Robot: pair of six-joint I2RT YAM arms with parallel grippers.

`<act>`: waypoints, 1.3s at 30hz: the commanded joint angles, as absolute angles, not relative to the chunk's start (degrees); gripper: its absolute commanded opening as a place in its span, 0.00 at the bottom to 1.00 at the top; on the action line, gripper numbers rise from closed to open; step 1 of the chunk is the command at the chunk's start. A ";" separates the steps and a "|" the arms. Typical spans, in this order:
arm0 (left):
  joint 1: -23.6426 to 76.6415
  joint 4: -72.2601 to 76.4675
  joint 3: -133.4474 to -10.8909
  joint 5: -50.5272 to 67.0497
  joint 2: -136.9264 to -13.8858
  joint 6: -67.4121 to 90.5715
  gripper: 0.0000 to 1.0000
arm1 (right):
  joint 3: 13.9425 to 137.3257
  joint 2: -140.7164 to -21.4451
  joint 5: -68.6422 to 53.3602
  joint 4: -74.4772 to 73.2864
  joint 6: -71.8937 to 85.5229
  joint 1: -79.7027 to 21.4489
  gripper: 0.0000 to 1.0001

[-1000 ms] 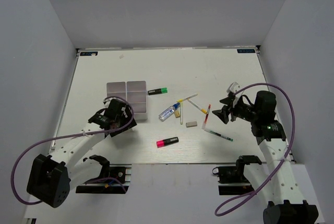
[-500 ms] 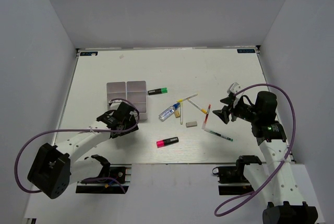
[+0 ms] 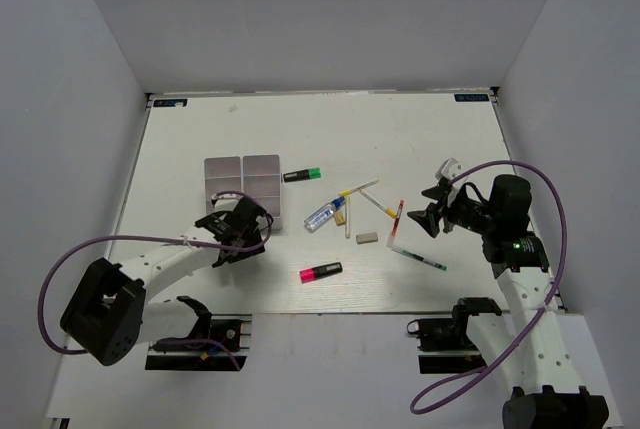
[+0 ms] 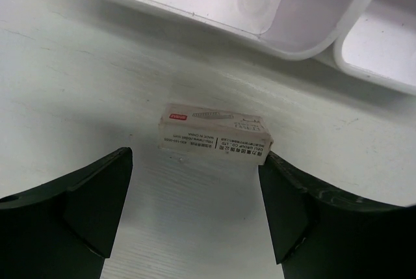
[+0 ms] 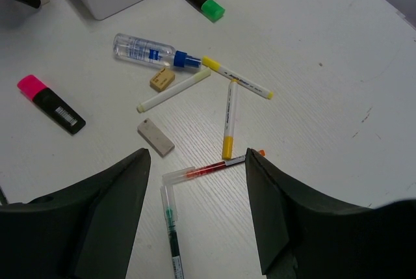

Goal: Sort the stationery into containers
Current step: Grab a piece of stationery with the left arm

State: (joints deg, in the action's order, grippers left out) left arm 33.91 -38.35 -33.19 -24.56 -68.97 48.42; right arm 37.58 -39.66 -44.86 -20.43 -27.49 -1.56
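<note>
My left gripper is open at the near edge of the white divided tray. In the left wrist view a small white printed box lies on the table between the open fingers, just before the tray wall; its right end is close to the right finger. My right gripper is open and empty above a red pen and a green pen, with both showing between its fingers.
Scattered mid-table: green-capped highlighter, pink-capped highlighter, blue-capped tube, grey eraser, tan eraser, yellow-tipped pens and a white pen. Grey walls enclose the table on three sides.
My left gripper has come down a little and turned at the tray's near edge and its arm has swung with it. The right arm and the stationery have not moved.
</note>
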 commanded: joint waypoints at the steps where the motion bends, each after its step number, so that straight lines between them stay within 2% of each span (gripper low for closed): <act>1: 34.63 -36.48 -34.98 -26.54 -68.91 47.90 0.88 | 37.00 -38.85 -46.14 -19.60 -28.12 -1.41 0.66; 6: 34.63 -35.25 -34.98 -29.08 -68.91 47.37 0.88 | 37.09 -38.93 -46.32 -19.60 -28.12 -1.14 0.66; 13: 34.63 -32.53 -34.45 -30.15 -70.04 46.85 0.81 | 36.91 -38.93 -46.41 -20.04 -28.48 -0.97 0.66; 23: 35.16 -31.29 -33.93 -32.08 -70.66 46.85 0.77 | 36.91 -38.85 -46.76 -20.22 -28.65 -0.62 0.66; 25: 35.16 -31.29 -33.93 -32.08 -71.19 46.85 0.70 | 36.91 -38.76 -46.85 -20.30 -28.65 -0.62 0.66; 30: 35.16 -31.29 -33.93 -31.47 -71.19 46.85 0.61 | 36.91 -38.85 -47.02 -20.30 -28.74 -0.70 0.66; 36: 36.38 -33.74 -34.45 -27.69 -66.46 46.85 0.32 | 36.91 -38.76 -47.11 -20.65 -28.92 -0.79 0.66; 37: 36.39 -34.27 -35.06 -26.73 -65.31 46.15 0.23 | 37.00 -38.76 -47.37 -20.74 -29.00 -0.70 0.66; 39: 37.44 -36.29 -36.46 -23.84 -61.98 45.01 0.17 | 37.09 -38.93 -47.55 -20.83 -29.00 -0.70 0.60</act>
State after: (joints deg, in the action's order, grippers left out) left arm 36.21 -33.95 -33.47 -27.77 -67.13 46.37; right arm 37.58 -39.35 -45.84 -20.58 -28.67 -0.86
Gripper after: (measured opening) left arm 0.652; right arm 0.628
